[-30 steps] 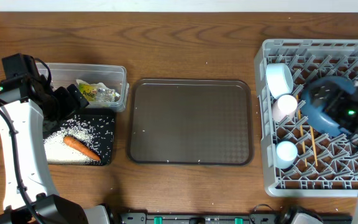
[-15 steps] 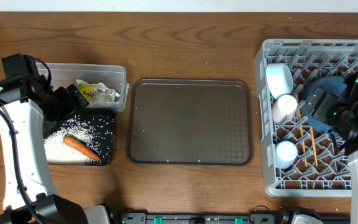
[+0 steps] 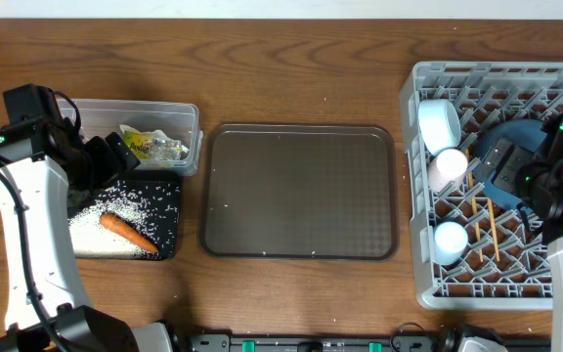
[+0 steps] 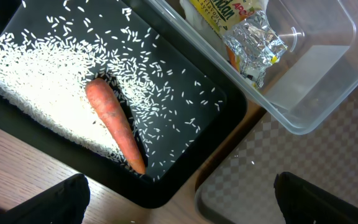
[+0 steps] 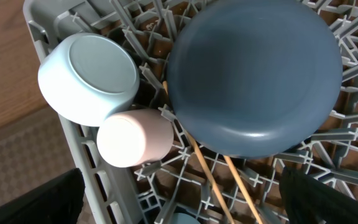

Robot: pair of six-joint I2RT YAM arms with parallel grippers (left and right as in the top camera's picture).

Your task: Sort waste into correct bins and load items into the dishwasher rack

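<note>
Spread to the full at the left gripper (image 4: 179,208), clasping nothing; hangs above the near edge of the black tray (image 4: 191,165). Left of centre in that wrist view, the carrot (image 4: 114,134), lying on the loose rice (image 4: 36,81); at 1 o'clock, the crumpled wrapper (image 4: 247,31) inside the clear tub (image 4: 319,87).

Likewise gaping and empty at the right gripper (image 5: 182,208), over the dishwasher rack (image 5: 82,168). At 1 o'clock there, the blue plate (image 5: 253,74); at 11 o'clock, the pinkish cup (image 5: 132,140) and, just beyond, the light-blue bowl (image 5: 92,78); low in the view, the chopsticks (image 5: 207,171).

Looks sorted and loaded already.

Should the carrot need moving: probably firm, light, a little slick, so best pinched across the thick middle. For the plate: likely heavy, hard, breakable; take by the rim. No pinching loose rice; better to tip the tray.
</note>
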